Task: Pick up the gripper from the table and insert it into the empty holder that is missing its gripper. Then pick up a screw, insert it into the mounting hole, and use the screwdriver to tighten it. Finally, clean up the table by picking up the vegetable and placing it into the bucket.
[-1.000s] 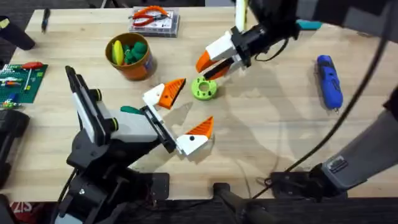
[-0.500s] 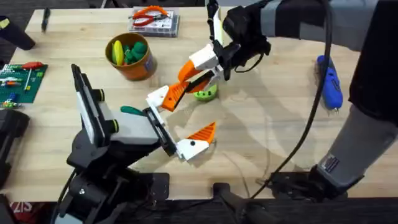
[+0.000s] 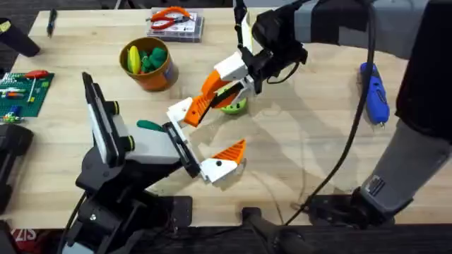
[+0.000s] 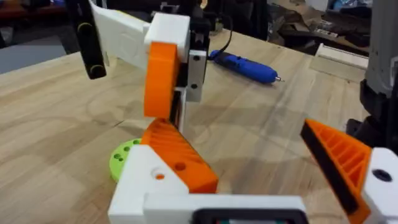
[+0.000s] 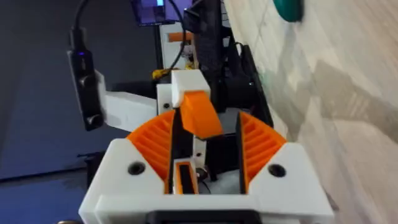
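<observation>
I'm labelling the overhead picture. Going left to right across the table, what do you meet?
Green circuit board → orange bucket → left gripper → lime-green disc → blue screwdriver.

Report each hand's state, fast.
Left hand: open wide, holding nothing.
Right hand: open, pads apart, nothing gripped; it sits just above the lime-green disc.
</observation>
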